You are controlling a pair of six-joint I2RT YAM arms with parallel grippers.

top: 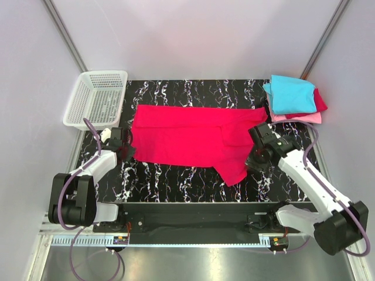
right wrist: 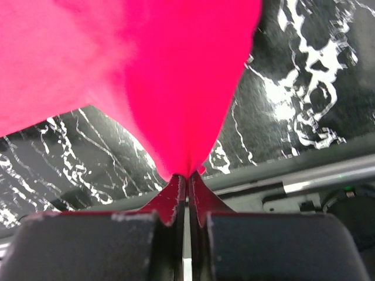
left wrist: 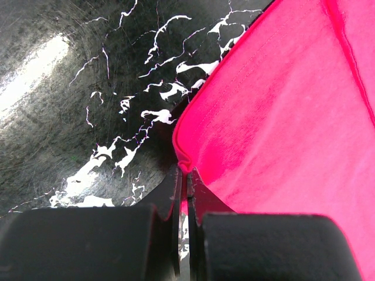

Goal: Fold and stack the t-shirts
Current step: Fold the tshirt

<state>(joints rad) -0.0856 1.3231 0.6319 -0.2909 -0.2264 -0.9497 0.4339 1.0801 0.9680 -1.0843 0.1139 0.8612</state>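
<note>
Top external: fixed high behind the arm bases, looking down and forward across the whole table. Left wrist and right wrist: each mounted just behind its own jaws, looking along them at very close range. All three views share the red t-shirt and the table surface.

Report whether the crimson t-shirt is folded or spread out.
Mostly spread: the crimson t-shirt lies wide across the table, one flap doubled over. Left gripper and right gripper pinch its edges.
</note>
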